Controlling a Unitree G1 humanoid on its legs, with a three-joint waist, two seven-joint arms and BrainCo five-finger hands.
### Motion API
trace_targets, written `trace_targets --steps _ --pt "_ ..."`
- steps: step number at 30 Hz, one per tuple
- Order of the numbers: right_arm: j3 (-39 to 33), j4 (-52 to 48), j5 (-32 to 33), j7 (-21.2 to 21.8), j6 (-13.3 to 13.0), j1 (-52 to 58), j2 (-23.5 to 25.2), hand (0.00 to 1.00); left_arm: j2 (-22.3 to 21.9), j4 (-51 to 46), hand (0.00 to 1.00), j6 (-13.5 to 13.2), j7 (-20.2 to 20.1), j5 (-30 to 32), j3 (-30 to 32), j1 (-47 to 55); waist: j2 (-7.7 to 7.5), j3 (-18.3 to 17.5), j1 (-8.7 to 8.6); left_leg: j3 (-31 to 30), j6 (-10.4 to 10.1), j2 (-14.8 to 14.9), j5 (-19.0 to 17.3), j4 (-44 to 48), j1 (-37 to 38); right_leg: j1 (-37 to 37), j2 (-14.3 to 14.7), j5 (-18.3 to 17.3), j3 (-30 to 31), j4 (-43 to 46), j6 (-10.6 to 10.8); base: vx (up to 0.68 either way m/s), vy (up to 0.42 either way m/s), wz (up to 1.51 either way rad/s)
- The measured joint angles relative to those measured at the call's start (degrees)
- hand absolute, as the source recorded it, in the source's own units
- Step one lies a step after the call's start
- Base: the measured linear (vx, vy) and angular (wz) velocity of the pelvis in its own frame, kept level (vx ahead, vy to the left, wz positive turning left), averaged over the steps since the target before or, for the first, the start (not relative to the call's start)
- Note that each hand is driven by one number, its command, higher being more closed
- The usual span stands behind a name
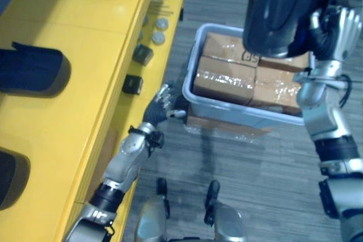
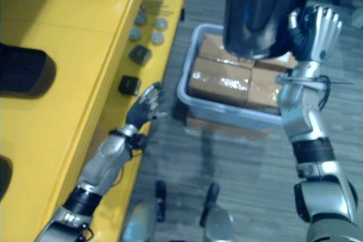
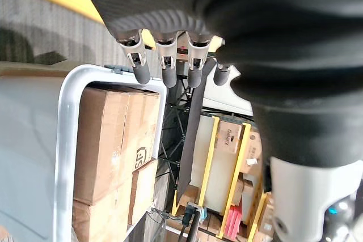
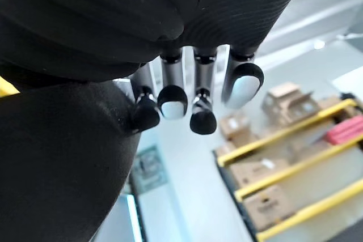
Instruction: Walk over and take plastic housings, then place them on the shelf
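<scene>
**A:** Obs. Right hand (image 2: 317, 26) is raised high, fingers closed on the edge of a large dark plastic housing (image 1: 278, 9). Their curl shows in the right wrist view. Cannot tell whether the thumb hooks the part.

**B:** So the housing is up at the right hand, above the grey bin (image 1: 227, 109) of cardboard boxes (image 1: 224, 77), and not yet on the yellow shelf (image 1: 85, 38)?

**A:** Correct. Left hand (image 1: 161, 103) is low by the shelf edge, fingers loose and spread, empty.

**B:** Risks from here?

**A:** Judgements only.
1. The support looks like a closed grip on the edge, not a wrap. A quick sideways swing toward the shelf could let the housing slide off into the bin or onto the floor.
2. The shelf top already carries other dark housings (image 1: 31, 72), with free spots between them. A poorly aimed set-down could knock a neighbour or leave the new one overhanging the edge.
3. The raised housing blocks part of the head camera's view, so the target spot may be hard to see during the carry.
4. Small black blocks (image 1: 132, 84) and round grey discs (image 1: 158, 38) sit on the yellow ledge near the left hand. That arm could sweep them off if it lifts to help.

**B:** Mitigation?

**A:** Bring the left hand under the housing before crossing, then traverse slowly.
</scene>
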Motion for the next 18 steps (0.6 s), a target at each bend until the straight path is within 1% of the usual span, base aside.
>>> trace_targets --steps 3,6,10,12,14,17,18 --pt "0.35 0.00 -1.94 0.82 -1.80 0.30 1.74 1.00 -0.40 2.89 0.00 0.26 0.94 -0.07 0.02 -0.88 -0.24 -1.37 -0.52 0.06 0.11 -0.04 0.24 -0.51 0.99 0.92 0.02 0.50 -0.01 -0.56 -0.13 -0.06 0.020 -0.03" --pt "2.58 0.00 -3.79 1.74 -2.95 0.41 1.90 1.00 -0.46 4.93 0.00 0.26 1.55 -0.53 0.03 -1.83 -0.35 -1.89 -0.53 0.21 0.17 -0.09 0.82 -0.90 1.23 1.25 0.10 1.21 -0.05 -1.09 -0.24 -0.07 0.013 0.00" --pt "5.04 0.02 -5.39 3.50 -3.63 1.03 3.13 1.00 -1.47 5.95 0.00 0.35 1.98 -3.48 0.07 -2.49 -0.64 -2.14 -0.43 0.14 0.14 -0.09 1.69 -1.97 1.59 1.72 0.26 1.77 -0.33 -1.87 -0.28 -0.07 0.012 0.03" --pt "6.08 0.20 -6.41 3.84 -3.80 1.85 4.05 1.00 -1.76 5.99 0.00 0.99 2.50 -6.01 -0.02 -2.51 -0.96 -2.35 -0.08 0.17 -0.01 -0.19 2.65 -3.24 2.32 1.75 0.25 1.86 -0.40 -1.92 -0.30 -0.04 0.008 0.01" --pt "6.78 0.28 -6.46 3.94 -4.10 2.44 4.08 1.00 -1.94 6.14 0.00 1.28 2.78 -7.89 -0.02 -2.74 -1.01 -2.38 0.01 -0.03 -0.05 -0.19 3.12 -3.80 2.35 1.72 0.30 2.01 -0.86 -2.03 -0.34 -0.02 0.007 0.06" --pt "7.51 0.42 -7.14 5.23 -4.10 2.61 4.44 1.00 -2.43 6.54 0.00 1.50 3.16 -11.63 -0.10 -3.31 -1.20 -2.49 0.13 -0.27 -0.20 -0.27 3.99 -5.11 2.41 1.73 0.41 2.53 -1.32 -2.78 -0.31 -0.01 0.009 0.06" --pt "7.95 0.75 -7.63 5.69 -4.09 2.61 4.58 1.00 -2.74 6.62 0.00 1.49 3.18 -11.81 -0.12 -3.37 -1.33 -2.57 0.26 -0.31 -0.21 -0.26 4.11 -5.26 2.40 1.73 0.45 2.59 -1.38 -2.91 -0.29 0.00 0.000 0.00"
